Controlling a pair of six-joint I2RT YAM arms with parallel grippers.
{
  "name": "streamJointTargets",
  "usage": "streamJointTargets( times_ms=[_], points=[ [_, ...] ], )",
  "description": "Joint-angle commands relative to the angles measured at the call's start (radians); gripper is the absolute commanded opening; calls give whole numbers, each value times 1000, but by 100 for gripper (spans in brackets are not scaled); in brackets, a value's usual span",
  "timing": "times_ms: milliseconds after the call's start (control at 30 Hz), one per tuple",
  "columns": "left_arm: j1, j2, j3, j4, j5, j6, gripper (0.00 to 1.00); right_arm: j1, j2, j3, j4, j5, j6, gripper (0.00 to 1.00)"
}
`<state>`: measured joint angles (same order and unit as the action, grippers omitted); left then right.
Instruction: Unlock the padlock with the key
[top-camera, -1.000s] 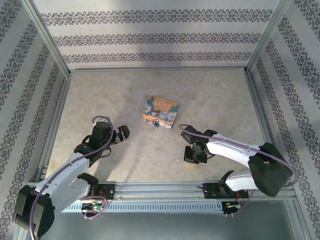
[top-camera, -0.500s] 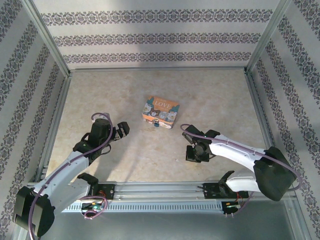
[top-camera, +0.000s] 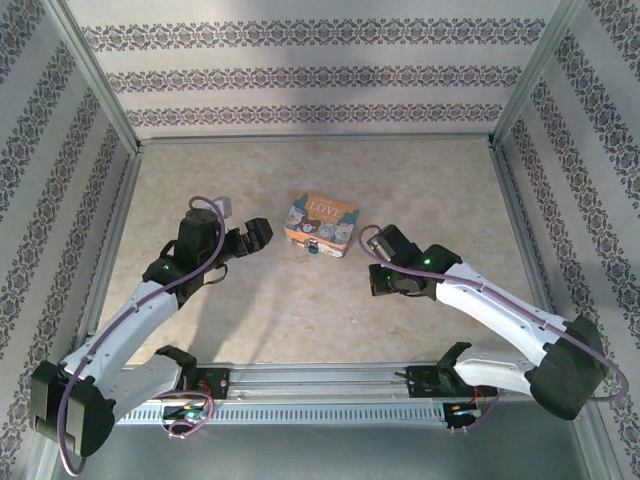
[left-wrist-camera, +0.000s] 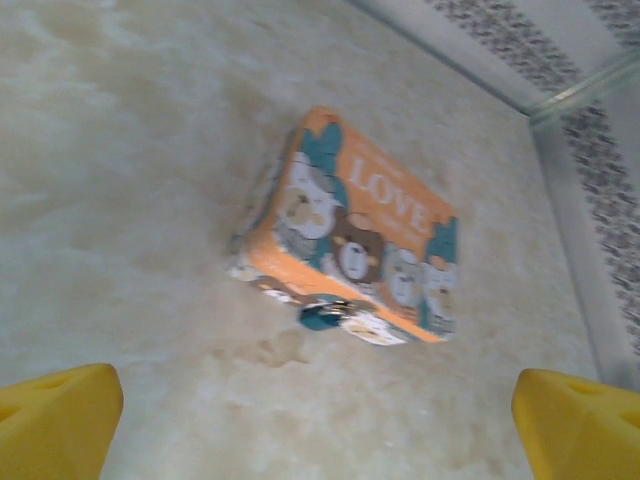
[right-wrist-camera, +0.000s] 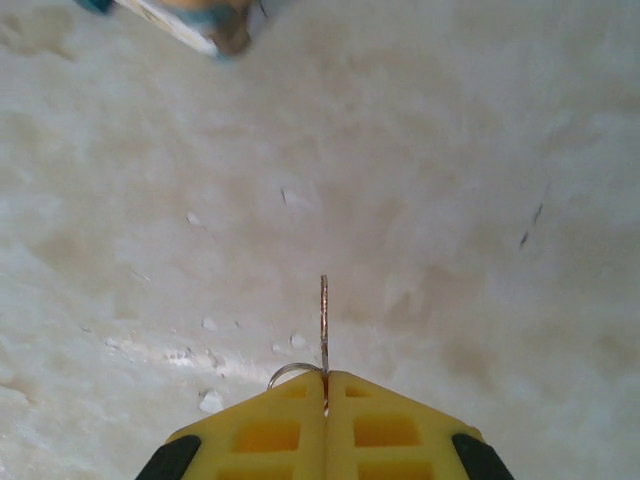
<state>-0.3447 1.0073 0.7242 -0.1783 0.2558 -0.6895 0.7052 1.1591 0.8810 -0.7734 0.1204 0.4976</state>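
The box is a flat orange block lettered "LOVE" with cartoon bears, lying mid-table; the left wrist view shows its face with a small teal padlock at its near edge. My left gripper is open just left of it, both yellow fingertips wide apart and empty. My right gripper hangs right of the padlock, shut on the key. I see its thin silvery shaft edge-on with a wire ring, sticking out from the closed pads. The key's head is hidden between them.
The pale marbled table is walled by patterned panels and metal rails. A corner of the box sits at the upper left in the right wrist view, well ahead of the key tip. Small white specks dot the surface below the right gripper.
Both arms have closed in on the padlock. The left gripper moved away and right, to the padlock's left side. The right gripper carried the key away and up.
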Motion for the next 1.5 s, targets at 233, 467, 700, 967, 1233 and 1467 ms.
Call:
streamJointTargets(
  times_ms=[233,467,700,967,1233,1467],
  points=[
    [12,80,70,61,237,-222,100,5,13,151,123,62,-407,0],
    [48,119,-37,322,366,-543,99,6,14,164,261,-25,-652,0],
    [50,134,-123,577,398,-786,99,1,-20,117,370,-232,-929,0],
    [48,121,-59,391,415,-885,94,-101,-2,124,373,-559,-1028,0],
    [30,99,-52,403,395,-909,85,-104,58,149,378,-585,-1078,0],
    [-6,131,-33,408,382,-902,78,-76,113,172,392,-489,-1071,0]
  ],
)
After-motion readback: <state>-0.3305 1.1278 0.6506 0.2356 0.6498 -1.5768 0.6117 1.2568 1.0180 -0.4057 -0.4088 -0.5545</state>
